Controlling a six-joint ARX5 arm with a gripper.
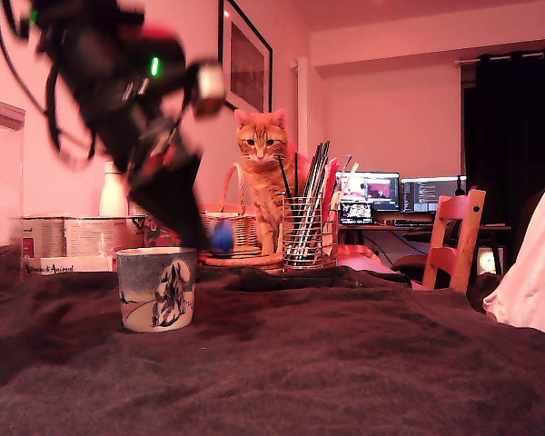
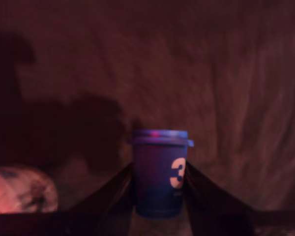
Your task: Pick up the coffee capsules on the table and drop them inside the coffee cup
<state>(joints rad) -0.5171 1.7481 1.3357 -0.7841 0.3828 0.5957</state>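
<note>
gripping: blue capsule (image 2: 160,172) is clamped between closed gripper (image 2: 160,184) fingers | raised just beside coffee cup (image 1: 156,289) rim | motion-blurred

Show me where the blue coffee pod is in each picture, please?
Exterior view: the blue capsule hangs at the tip of the gripper, just past the coffee cup's rim on the exterior view's right.
Wrist view: the blue capsule sits clamped between the two fingers, showing a "3".
Shared landmark: the coffee cup, seen at the wrist picture's edge.
</note>
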